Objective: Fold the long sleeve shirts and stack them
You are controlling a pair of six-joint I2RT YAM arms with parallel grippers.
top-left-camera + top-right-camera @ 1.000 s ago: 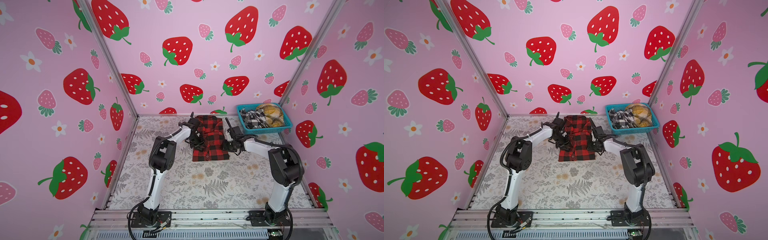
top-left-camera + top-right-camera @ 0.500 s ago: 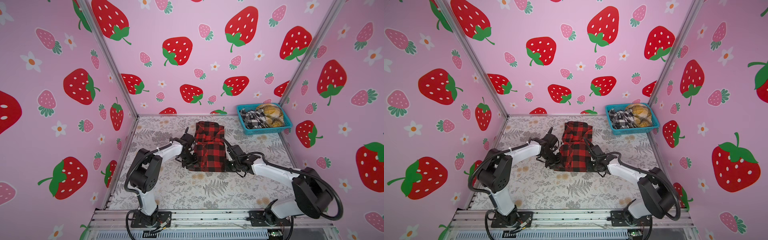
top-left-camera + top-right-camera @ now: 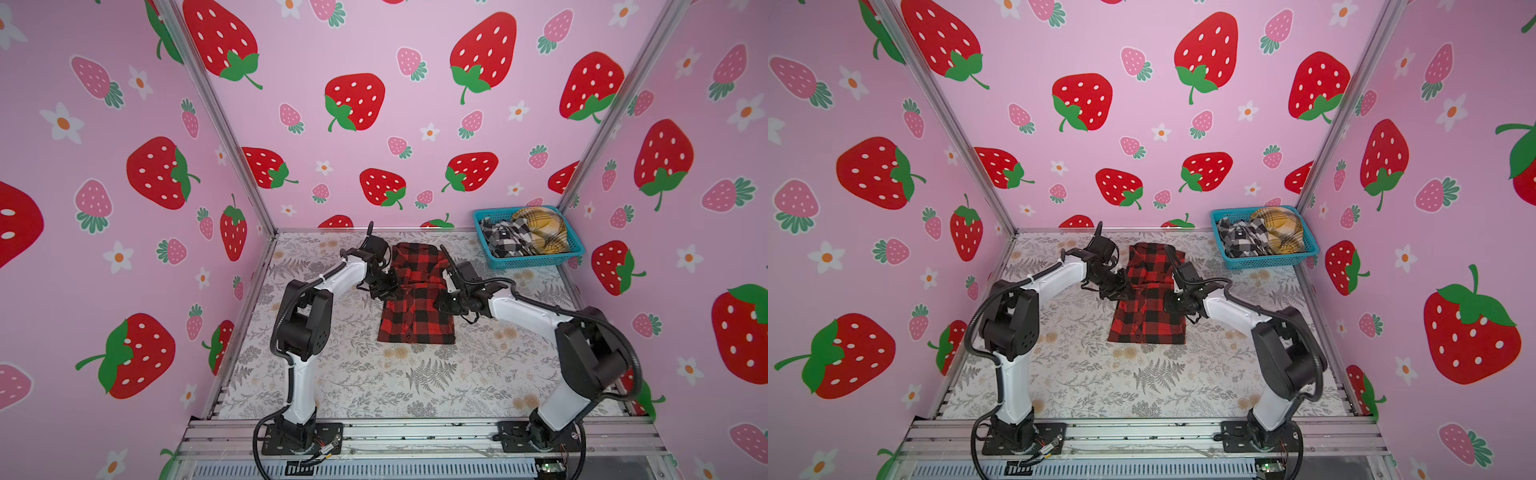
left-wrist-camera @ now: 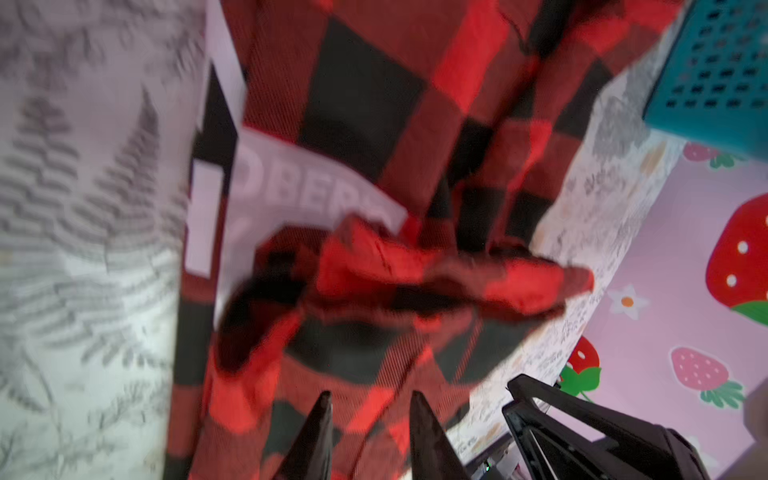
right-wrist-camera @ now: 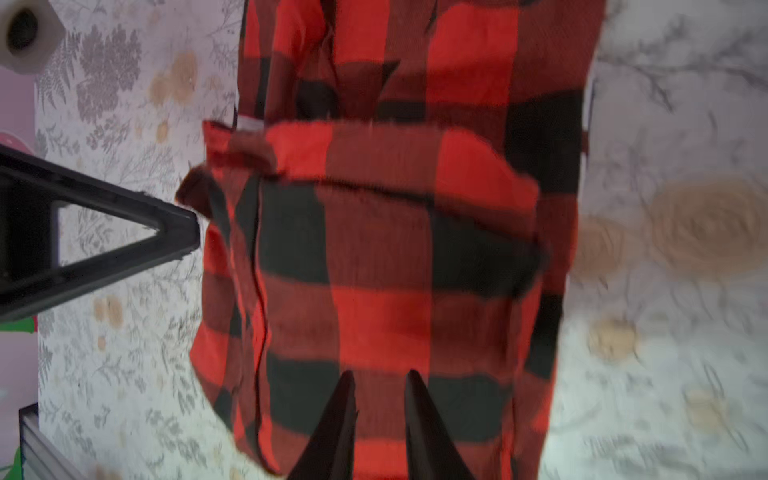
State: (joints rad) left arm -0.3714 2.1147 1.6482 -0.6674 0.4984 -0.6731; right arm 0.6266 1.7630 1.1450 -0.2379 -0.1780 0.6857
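The red-and-black shirt (image 3: pixel 415 320) lies lengthwise at the middle back of the fern-print surface (image 3: pixel 415 386). Its near hem is straight and its far end is close to the back wall (image 3: pixel 299 83). A raised fold crosses it about halfway. The left wrist view shows white block letters (image 4: pixel 291 187) beside the bunched cloth. Wide bare surface runs from the hem to the front rail (image 3: pixel 415 434), with narrower bare strips on either side.

The left claw (image 3: pixel 386 286) sits at the shirt's left edge and the right claw (image 3: pixel 442 305) at its right edge, both beside the fold. In the wrist views the left fingertips (image 4: pixel 318 436) and the right fingertips (image 5: pixel 338 415) stand a little apart over the cloth, with nothing seen pinched between them.

A teal basket (image 3: pixel 528 262) stands in the back right corner, apart from the shirt. It holds the black-and-white check shirt (image 3: pixel 505 243) and the mustard-yellow plaid shirt (image 3: pixel 540 232) in a heap. The right arm (image 3: pixel 528 316) reaches in just in front of it.

Half a second ago both arms stretched low, with the claws nearer the hem. Now the elbows are raised and the claws are back at the fold. A second ago the hem lay farther back.
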